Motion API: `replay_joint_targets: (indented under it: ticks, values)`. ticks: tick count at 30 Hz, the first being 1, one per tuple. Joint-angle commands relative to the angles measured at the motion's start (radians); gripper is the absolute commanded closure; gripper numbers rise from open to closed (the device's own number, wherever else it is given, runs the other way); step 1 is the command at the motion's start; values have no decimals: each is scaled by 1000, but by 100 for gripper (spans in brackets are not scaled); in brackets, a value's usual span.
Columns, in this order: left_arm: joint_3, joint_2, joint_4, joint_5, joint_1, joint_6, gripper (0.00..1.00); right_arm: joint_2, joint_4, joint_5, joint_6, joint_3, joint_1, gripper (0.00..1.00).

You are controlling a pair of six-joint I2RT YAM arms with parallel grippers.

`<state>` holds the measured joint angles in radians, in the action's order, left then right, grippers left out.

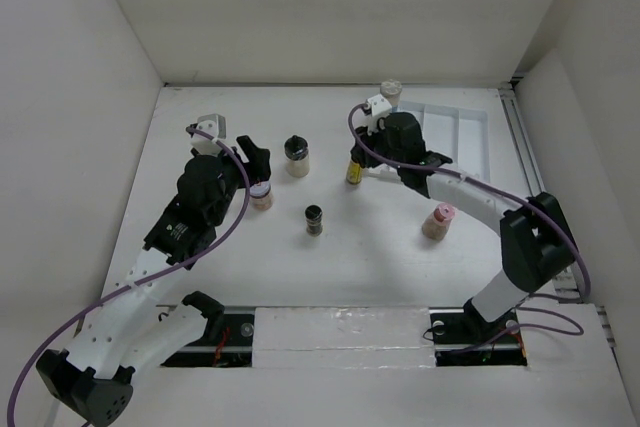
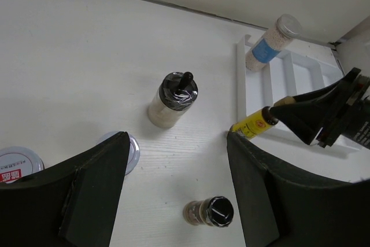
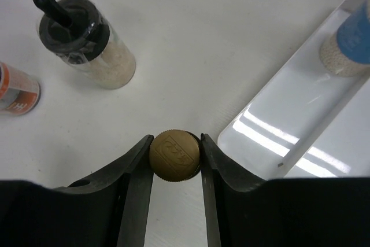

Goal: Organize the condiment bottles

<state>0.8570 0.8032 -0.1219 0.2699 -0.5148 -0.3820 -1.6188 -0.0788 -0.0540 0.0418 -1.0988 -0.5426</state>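
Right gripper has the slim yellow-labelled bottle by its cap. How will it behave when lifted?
The slim amber bottle is tall and narrow, so it probably tips easily if set down crooked. The right gripper pinches only its round cap, so the body may swing or twist. It looks small, so likely light.

White divided tray (image 1: 470, 135) at the far right of a white table (image 1: 380, 272), plain white walls (image 1: 340, 7) around it.
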Motion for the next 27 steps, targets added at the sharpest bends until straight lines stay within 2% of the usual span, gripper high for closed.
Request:
replay_joint_targets:
  ticks: [1,6,16,27]
  values:
    - [-7,5,44,-8,4,11,36,114,-134,55,-13,-70,36,79]
    - [-7,5,44,-8,4,11,36,60,-134,25,-13,-157,140,79]
    - [-7,5,44,3,4,11,36,-157,-144,-16,-13,-318,237,81]
    - [-7,14,44,14,4,11,36,-133,-144,-1,-13,-319,383,82]
